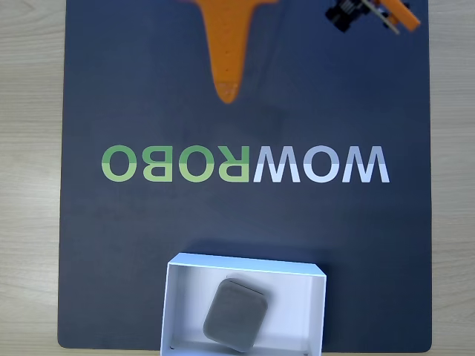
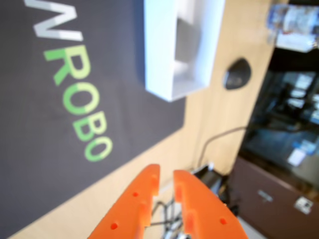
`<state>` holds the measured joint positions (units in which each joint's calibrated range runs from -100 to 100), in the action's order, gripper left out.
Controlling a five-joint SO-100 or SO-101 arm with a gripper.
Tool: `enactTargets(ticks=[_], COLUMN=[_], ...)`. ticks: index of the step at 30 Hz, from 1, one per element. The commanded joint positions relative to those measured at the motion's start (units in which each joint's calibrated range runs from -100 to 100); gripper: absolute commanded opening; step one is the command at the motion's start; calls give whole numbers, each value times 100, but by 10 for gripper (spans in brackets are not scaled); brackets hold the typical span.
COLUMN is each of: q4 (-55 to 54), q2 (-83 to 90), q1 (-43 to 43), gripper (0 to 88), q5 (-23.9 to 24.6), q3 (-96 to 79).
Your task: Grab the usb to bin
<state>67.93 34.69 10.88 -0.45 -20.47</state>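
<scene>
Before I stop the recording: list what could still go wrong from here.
1. The matte gray rounded block lies tilted inside the shallow white box; a bump to its thin walls might tip the block out.
2. The orange gripper, fingers nearly closed, hangs above the dark mat; if it moves to the cables at the wooden table's edge, it might snag them.

Even, bright light with soft shadows in the fixed view; the wrist view is blurred throughout, background included.
</scene>
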Motion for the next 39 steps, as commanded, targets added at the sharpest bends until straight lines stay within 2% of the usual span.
enactTargets(ticks=[1,5,11,15,23,29,39], q4=[-32,-102,-948,-826,536,640,570], q2=[876,1885,3530,4471,5726,6506,6421], q1=[-162,-364,-616,-751,-801,-742,-751], gripper=[10,10,10,9,9,9,9], q5=[-13,-13,-29,-34,-87,-360,-350], q3=[-808,-2145,-4367,-5261,-6110,-6950,-7131])
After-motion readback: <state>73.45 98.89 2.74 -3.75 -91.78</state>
